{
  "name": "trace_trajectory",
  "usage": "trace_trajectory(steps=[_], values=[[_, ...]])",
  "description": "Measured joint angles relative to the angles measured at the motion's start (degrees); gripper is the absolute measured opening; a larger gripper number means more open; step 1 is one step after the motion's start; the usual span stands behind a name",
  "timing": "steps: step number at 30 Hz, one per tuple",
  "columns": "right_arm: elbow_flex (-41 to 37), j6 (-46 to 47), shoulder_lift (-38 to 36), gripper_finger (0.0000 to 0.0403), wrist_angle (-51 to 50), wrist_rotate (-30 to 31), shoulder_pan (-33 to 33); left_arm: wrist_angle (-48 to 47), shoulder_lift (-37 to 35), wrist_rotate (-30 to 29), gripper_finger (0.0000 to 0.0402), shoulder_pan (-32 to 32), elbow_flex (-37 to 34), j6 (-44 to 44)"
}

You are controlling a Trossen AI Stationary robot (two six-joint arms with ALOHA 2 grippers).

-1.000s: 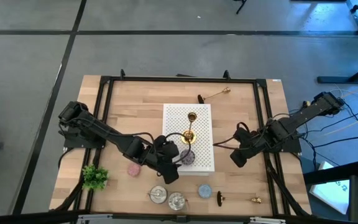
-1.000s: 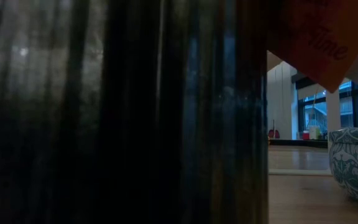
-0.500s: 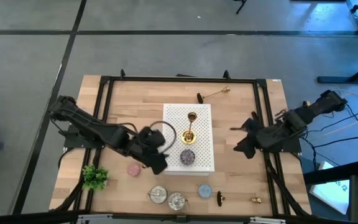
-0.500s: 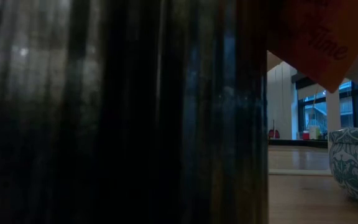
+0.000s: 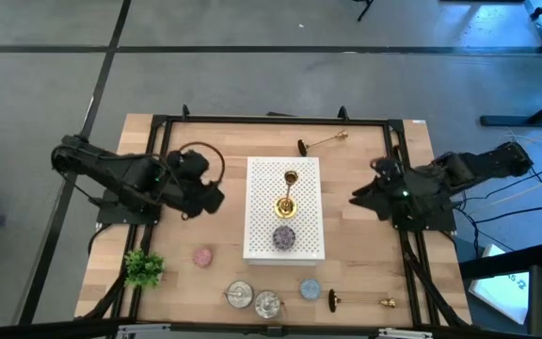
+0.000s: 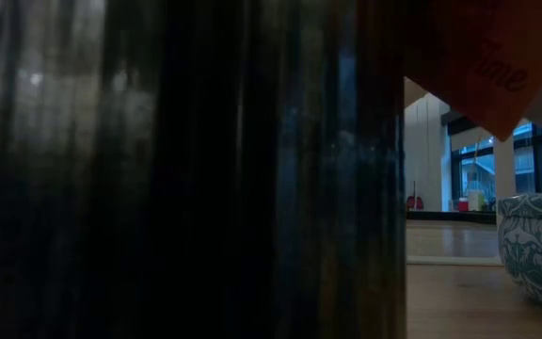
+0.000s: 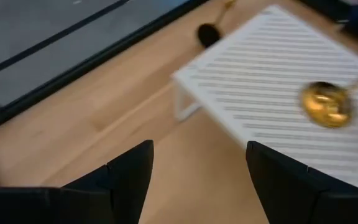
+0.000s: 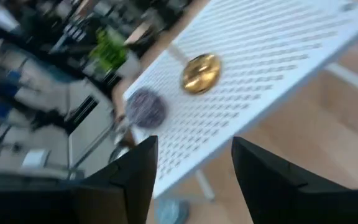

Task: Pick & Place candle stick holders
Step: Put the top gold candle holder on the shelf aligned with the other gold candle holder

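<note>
One gold candle stick holder (image 5: pixel 288 193) stands upright on its round base on the white perforated platform (image 5: pixel 304 240). It also shows in the left wrist view (image 7: pixel 326 104) and the right wrist view (image 8: pixel 201 71). A second holder (image 5: pixel 323 143) lies on its side on the table at the far edge. A third holder (image 5: pixel 360 301) lies on its side at the near right. My left gripper (image 5: pixel 210 196) is open and empty, left of the platform (image 7: pixel 197 180). My right gripper (image 5: pixel 358 198) is open and empty, right of the platform (image 8: pixel 194 174).
A purple disc (image 5: pixel 283 236) lies on the platform's near part. A pink disc (image 5: pixel 202 255), a blue disc (image 5: pixel 310 288), two glass pots (image 5: pixel 253 299) and a green plant (image 5: pixel 143 268) sit along the near side. A dark thing fills most of the low view, with a patterned bowl (image 6: pixel 539 245) at its right.
My left gripper has drawn back from beside the purple disc toward the table's left and far edges. My right gripper has drawn back toward the far edge, its arm pulling toward the right edge. The candle stick holders and the discs have stayed where they were.
</note>
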Motion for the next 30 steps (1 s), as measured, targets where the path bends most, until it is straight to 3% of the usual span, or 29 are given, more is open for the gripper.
trace_trajectory(steps=[3, 7, 10, 18, 25, 30], values=[[0.0, 7.9, 1.1, 0.0209, -2.7, 0.8, -6.4, -2.5, -0.7, 1.6, 0.0253, 3.3, 0.0, -0.1], [0.0, 33.1, 2.4, 0.0209, -12.1, 1.1, -15.2, -3.1, -0.6, 5.0, 0.0253, 7.8, 0.0, 5.0], [0.0, 40.6, 3.6, 0.0209, -14.7, 0.8, -19.1, -2.8, -0.6, 6.5, 0.0253, 10.3, 0.0, 9.4], [0.0, 37.4, 9.3, 0.0209, -9.5, -2.4, -32.8, -3.0, -0.6, 5.1, 0.0253, 11.9, 0.0, 14.5], [0.0, 29.6, 20.8, 0.0209, 3.9, -16.0, -45.8, -3.0, -0.6, 3.3, 0.0253, 11.9, 0.0, 12.7], [0.0, 27.3, 27.8, 0.0209, 9.2, -22.4, -52.2, -3.0, -0.6, 3.3, 0.0253, 11.5, 0.0, 12.2]])
